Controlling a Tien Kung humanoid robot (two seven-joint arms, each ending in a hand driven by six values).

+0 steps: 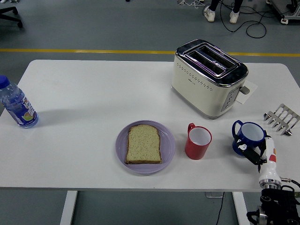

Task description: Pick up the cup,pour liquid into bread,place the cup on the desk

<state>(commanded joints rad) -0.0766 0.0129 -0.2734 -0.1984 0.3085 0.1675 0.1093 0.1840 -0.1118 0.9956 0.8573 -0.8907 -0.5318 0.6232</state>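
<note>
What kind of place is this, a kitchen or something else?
Probably a robot lab or workshop staged as a breakfast table, not a real kitchen. The toaster and the plate of bread sit on a plain white table, but the floor beyond is grey concrete with a yellow line and loose cables.

Person (223, 10) cropped at top; only legs visible.

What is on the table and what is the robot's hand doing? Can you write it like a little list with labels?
bread: one slice lying flat on a purple plate
red cup: upright, right of the plate, looks empty
blue cup: upright, held by the right hand near the table's right edge
toaster: cream and silver, behind the cups
bottle: blue cap, standing at the far left
metal rack: at the right edge
left hand: not in view
</note>
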